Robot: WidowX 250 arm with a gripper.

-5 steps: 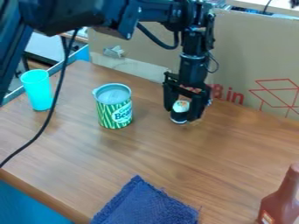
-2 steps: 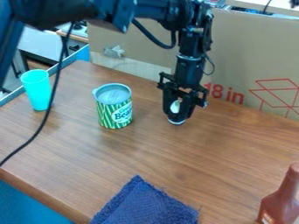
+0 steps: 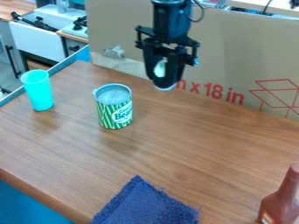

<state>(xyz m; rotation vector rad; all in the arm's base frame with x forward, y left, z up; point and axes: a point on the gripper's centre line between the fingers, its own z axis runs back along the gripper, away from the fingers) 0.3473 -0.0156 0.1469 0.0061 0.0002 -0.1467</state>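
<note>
My gripper (image 3: 164, 78) hangs above the back of the wooden table, before the cardboard wall. It is shut on a small dark container (image 3: 166, 89) with a pale, rounded base edge; a whitish patch shows between the fingers, and the rest is covered by them. The container is raised off the tabletop. To its lower left stands an upright green-and-white striped can (image 3: 115, 107) with a grey top. The can and the gripper are apart.
A turquoise cup (image 3: 37, 90) stands at the left of the table (image 3: 175, 148). A blue cloth (image 3: 144, 204) lies at the front edge and a brown bottle (image 3: 281, 202) stands at the front right. Cardboard (image 3: 245, 57) borders the back.
The gripper closed around the small container, then rose with it and moved back and left. The arm has largely drawn out of view at the top; the can, cup, cloth and bottle stayed put.
</note>
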